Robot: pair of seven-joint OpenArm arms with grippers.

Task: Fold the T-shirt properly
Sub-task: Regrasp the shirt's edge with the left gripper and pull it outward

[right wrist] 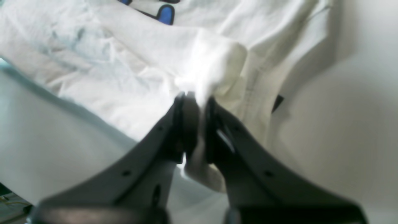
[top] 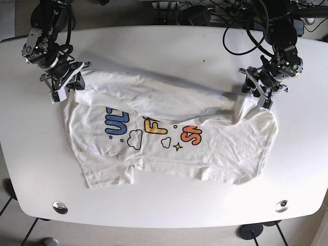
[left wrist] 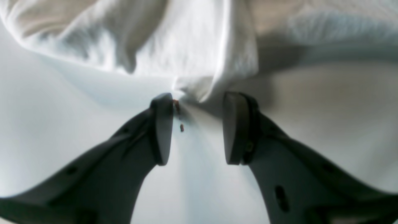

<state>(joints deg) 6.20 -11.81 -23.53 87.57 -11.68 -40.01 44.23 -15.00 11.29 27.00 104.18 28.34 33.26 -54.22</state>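
Across the white bench, a half-folded shirt

Nearest the base camera, the T-shirt (top: 169, 138) lies print-up on the bench (top: 164, 205), its far edge doubled over toward the print. Further back, the right gripper (right wrist: 196, 99) has its jaws nipped tight on a bunched corner of cloth, while the left gripper (left wrist: 196, 102) stands with jaws parted, fabric just at their tips. Thin, limp cotton like this probably sags and creases; seams and corners look the safest hold

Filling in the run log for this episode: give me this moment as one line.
task: fold T-shirt | right hand: shut on T-shirt edge | left hand: open at fabric | state: top edge partly folded over
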